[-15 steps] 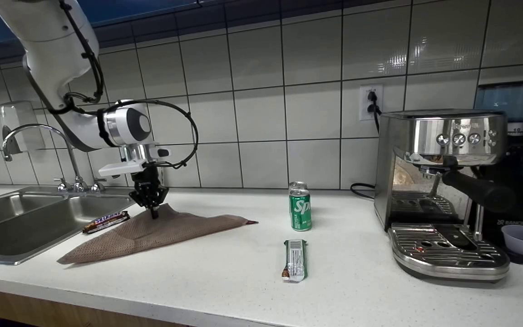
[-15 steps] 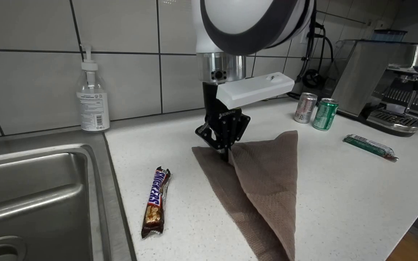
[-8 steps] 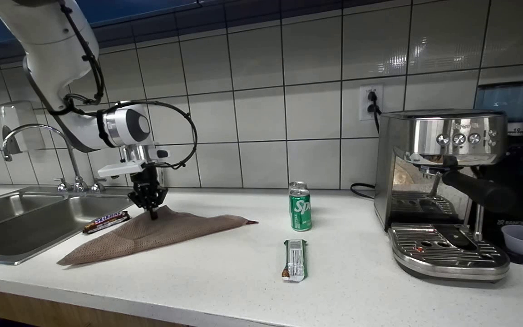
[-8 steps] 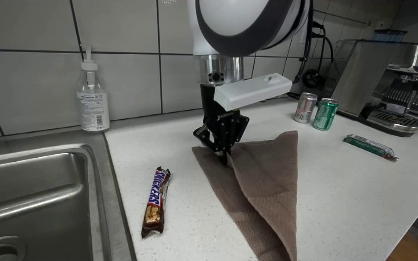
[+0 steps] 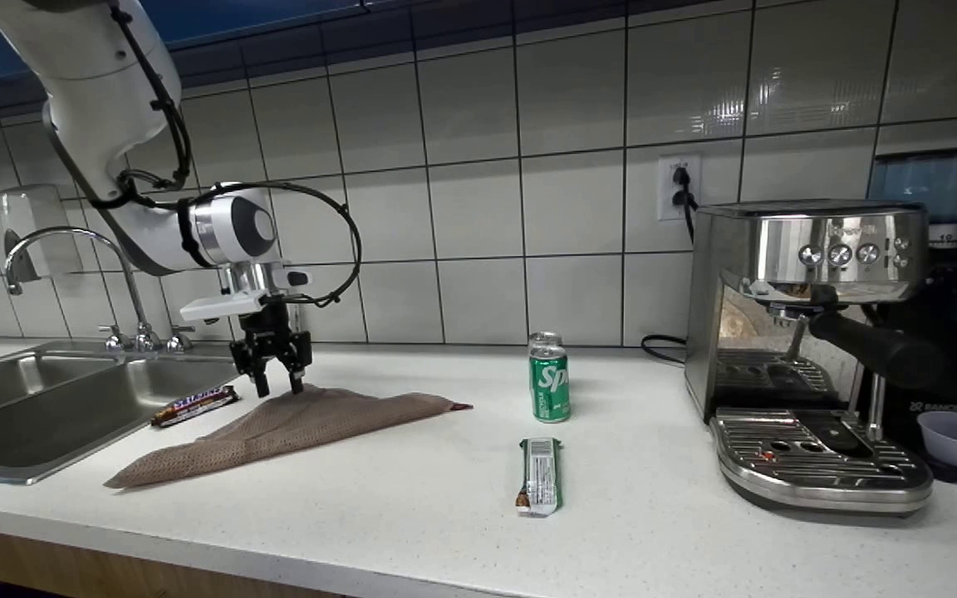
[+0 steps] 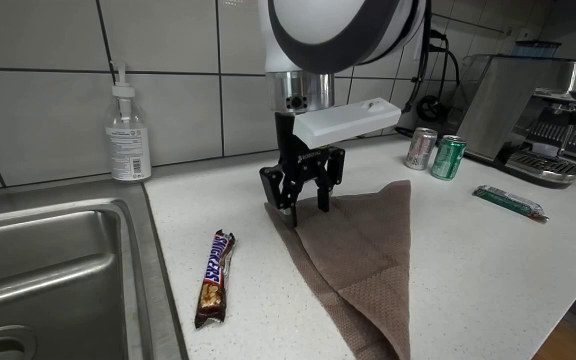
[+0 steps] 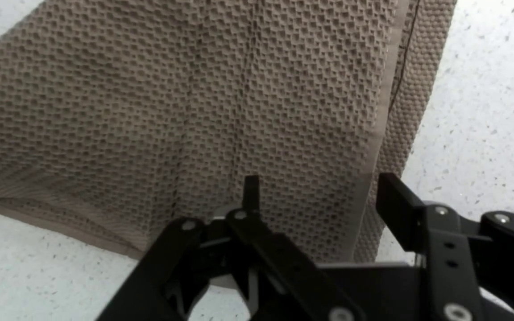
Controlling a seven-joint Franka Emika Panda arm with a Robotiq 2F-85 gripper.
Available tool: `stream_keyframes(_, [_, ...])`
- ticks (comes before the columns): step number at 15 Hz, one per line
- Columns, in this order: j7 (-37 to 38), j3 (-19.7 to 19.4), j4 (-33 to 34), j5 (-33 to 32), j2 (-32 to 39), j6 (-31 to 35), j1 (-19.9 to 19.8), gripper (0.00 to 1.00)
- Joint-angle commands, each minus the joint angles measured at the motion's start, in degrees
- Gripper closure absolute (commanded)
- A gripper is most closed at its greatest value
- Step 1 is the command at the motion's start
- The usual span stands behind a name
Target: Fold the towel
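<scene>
Your pincer (image 6: pixel 308 217) stands spread over the towel (image 6: pixel 368 245), which lies doubled over itself on the bench (image 6: pixel 473 280), its upper hem just inside the lower layer's edge; contact cannot be told. The Snickers bar (image 6: pixel 214 280) lies between towel and sink (image 6: pixel 152 280).

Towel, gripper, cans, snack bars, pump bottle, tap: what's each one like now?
Towel: roughly folded over, edges not lined up
Gripper: open, nothing gripped
Green can: upright
Silver can: upright
Snickers bar: wrapped, lying flat
Green-wrapped bar: lying flat
Pump bottle: upright
Tap: no water running
</scene>
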Motion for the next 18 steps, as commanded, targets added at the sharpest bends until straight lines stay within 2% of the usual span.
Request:
stream_keyframes(1, [-2.28,0.07,0.59,1.38,-1.04,-2.1,-0.66,0.01])
stream_keyframes(18, [-1.68,-1.92,-3.18,8.89,-4.53,-1.2,-5.89,0.0])
